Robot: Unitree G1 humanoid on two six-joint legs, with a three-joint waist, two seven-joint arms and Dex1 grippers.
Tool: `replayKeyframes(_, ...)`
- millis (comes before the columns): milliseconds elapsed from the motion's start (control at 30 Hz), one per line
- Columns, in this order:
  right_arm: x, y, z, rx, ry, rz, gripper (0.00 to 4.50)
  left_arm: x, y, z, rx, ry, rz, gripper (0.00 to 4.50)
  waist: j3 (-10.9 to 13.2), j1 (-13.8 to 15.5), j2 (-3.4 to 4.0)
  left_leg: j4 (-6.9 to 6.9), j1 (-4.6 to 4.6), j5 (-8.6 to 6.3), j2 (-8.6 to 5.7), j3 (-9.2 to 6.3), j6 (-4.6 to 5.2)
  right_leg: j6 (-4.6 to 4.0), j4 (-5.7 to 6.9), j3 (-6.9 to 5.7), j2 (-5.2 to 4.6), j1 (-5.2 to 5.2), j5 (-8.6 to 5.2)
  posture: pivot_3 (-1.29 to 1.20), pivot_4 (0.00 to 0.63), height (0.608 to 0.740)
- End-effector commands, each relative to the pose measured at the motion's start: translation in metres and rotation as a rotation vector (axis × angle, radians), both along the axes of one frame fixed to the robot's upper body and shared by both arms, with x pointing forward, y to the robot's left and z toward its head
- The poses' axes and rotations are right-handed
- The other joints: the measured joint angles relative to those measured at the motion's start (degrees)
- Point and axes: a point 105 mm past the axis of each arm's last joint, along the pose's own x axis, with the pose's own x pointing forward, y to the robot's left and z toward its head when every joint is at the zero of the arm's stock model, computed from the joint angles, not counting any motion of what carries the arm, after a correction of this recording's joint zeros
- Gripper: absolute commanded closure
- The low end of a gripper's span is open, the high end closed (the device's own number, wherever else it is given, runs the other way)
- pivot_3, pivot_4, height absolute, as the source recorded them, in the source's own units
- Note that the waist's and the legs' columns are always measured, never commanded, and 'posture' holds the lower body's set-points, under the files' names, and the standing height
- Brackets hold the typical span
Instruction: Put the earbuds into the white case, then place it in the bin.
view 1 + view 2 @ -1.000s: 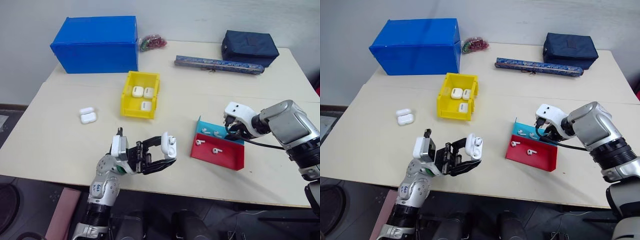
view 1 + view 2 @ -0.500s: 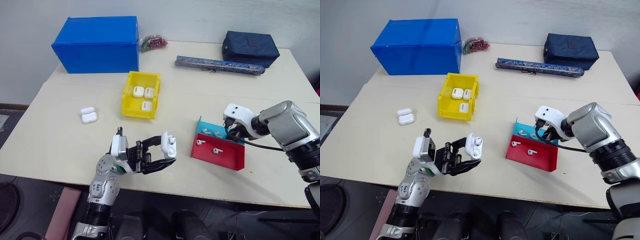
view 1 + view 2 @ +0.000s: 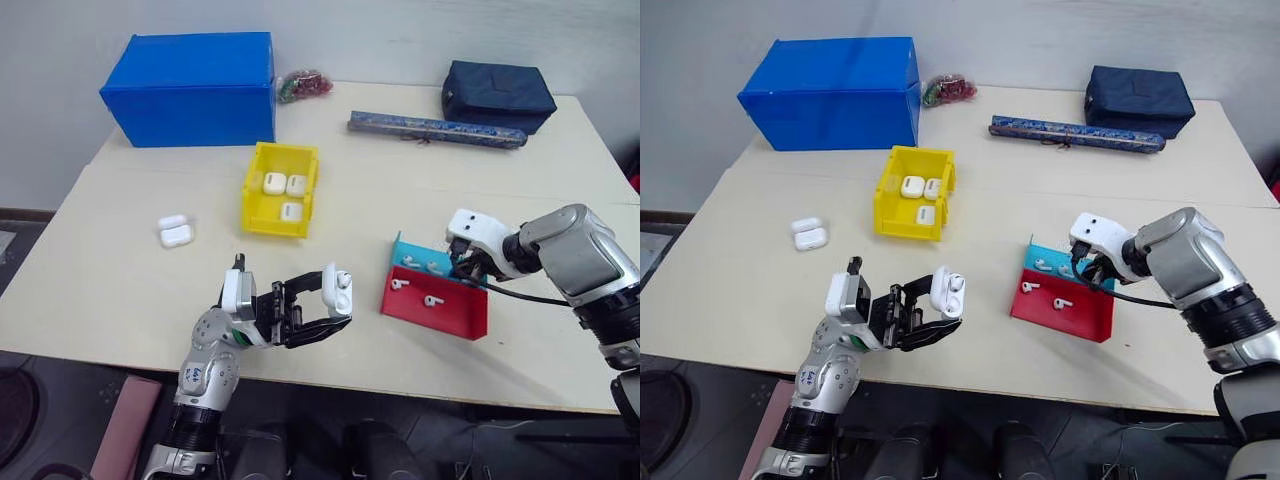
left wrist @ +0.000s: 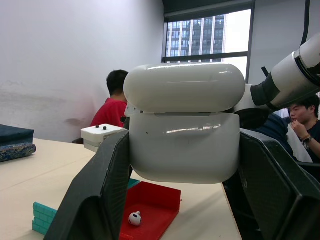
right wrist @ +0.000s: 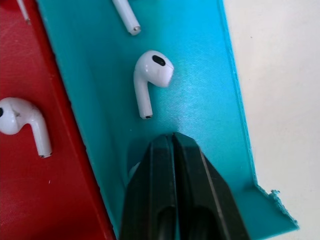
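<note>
Head views: pale table (image 3: 120,280). Left gripper (image 3: 335,305) near the front edge, its two black fingers clamped on a small glossy white rounded plastic earbud case (image 3: 338,290), lid tipped open a little. Right of it, a red shallow plastic tray (image 3: 440,310) with a teal shallow tray (image 3: 403,247) touching its far side; tiny white plastic earbuds (image 3: 400,284) lie in both. Right gripper (image 3: 1087,270) dips into the teal tray at its right end. Small bright yellow rectangular plastic bin (image 3: 258,205) sits left of centre, three white cases inside; one more white case lies on the table to its left. Far left, a large blue plastic box (image 3: 190,75); far right, a dark navy fabric pouch (image 3: 498,95), with a long patterned blue flat bar (image 3: 436,128) just in front of it. Left wrist view: the case fills the gap between the fingers (image 4: 95,200), held by its lower half; red tray beyond; two people at the back. Right wrist view: right gripper's fingers (image 5: 160,195) pressed together, tips on the teal tray floor, one earbud just ahead of them; something small and white shows beside the tips, too hidden to tell.
</note>
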Motion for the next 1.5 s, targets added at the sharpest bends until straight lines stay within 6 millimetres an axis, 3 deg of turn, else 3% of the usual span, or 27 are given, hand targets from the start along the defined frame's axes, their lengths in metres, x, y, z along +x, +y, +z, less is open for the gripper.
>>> replayKeyframes(33,0.001,0.003,0.022,0.060,-0.034,0.006,3.27,-0.002,0.000,0.006,-0.012,-0.029,0.003,1.73,0.00,-0.17,0.00,0.00,0.00,0.00,0.00,0.00,0.00,0.00,0.01,0.00,0.00,0.00,0.00,0.00,0.150,0.740)
replayKeyframes(133,0.003,0.012,0.025,0.104,-0.018,-0.003,2.38,-0.003,0.000,0.005,-0.010,-0.027,0.002,1.73,0.00,-0.61,0.00,0.00,0.00,0.00,0.00,0.00,0.00,0.00,0.02,0.00,0.00,-0.01,0.00,0.00,0.150,0.740)
replayKeyframes(400,0.008,0.029,0.025,0.170,0.014,-0.064,2.38,-0.003,0.001,0.004,-0.004,-0.026,0.006,1.73,0.00,-0.54,0.00,0.00,-0.03,0.00,0.01,-0.01,0.00,0.00,0.06,-0.01,-0.02,-0.05,0.00,0.00,0.150,0.740)
replayKeyframes(1500,0.008,0.034,-0.005,0.068,0.001,-0.043,2.38,-0.003,-0.001,0.005,-0.012,-0.021,0.011,1.73,0.00,-0.61,0.00,0.00,-0.06,0.00,0.00,0.00,0.00,0.00,0.07,-0.02,-0.03,-0.08,0.00,0.00,0.150,0.740)
